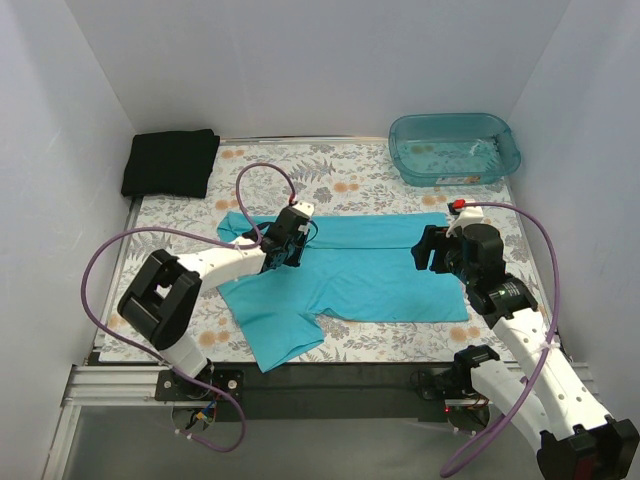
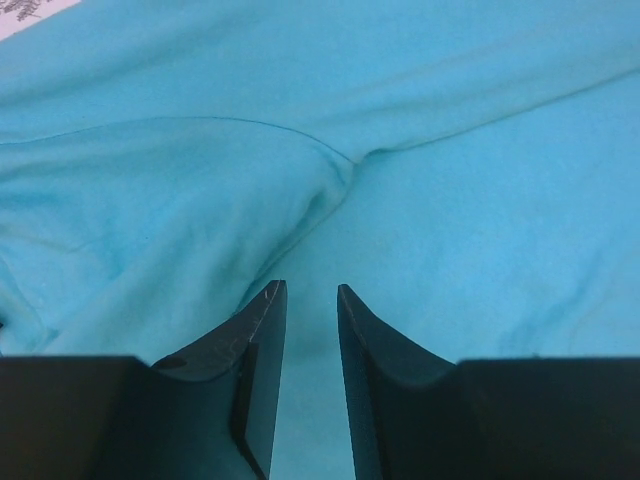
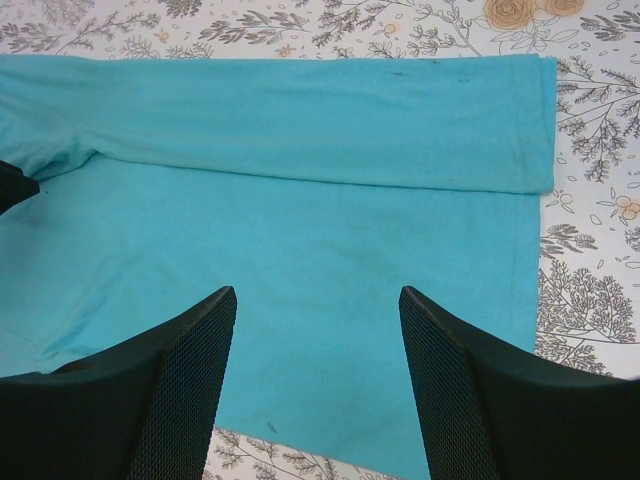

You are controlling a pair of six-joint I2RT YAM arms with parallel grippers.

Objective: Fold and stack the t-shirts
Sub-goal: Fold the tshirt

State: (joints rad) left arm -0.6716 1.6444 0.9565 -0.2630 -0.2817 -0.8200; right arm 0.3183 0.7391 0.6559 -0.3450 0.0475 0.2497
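The turquoise t-shirt (image 1: 380, 280) is one plain colour all over, and the black t-shirt (image 1: 170, 162) is just as plain. The table (image 1: 340, 185) is white with grey leaf sprigs and orange flowers. The tub (image 1: 440, 160) is see-through teal. The cables (image 1: 100, 255) are purple. The left claw (image 2: 311, 290) and right claw (image 3: 318, 292) are black.

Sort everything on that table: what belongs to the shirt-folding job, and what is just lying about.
Belongs to the job:
- turquoise short-sleeved cloth t-shirt, spread out mid-table
- black cloth t-shirt, folded at the far left corner

Just lying about:
- translucent teal plastic tub, far right corner
- floral-patterned table cover
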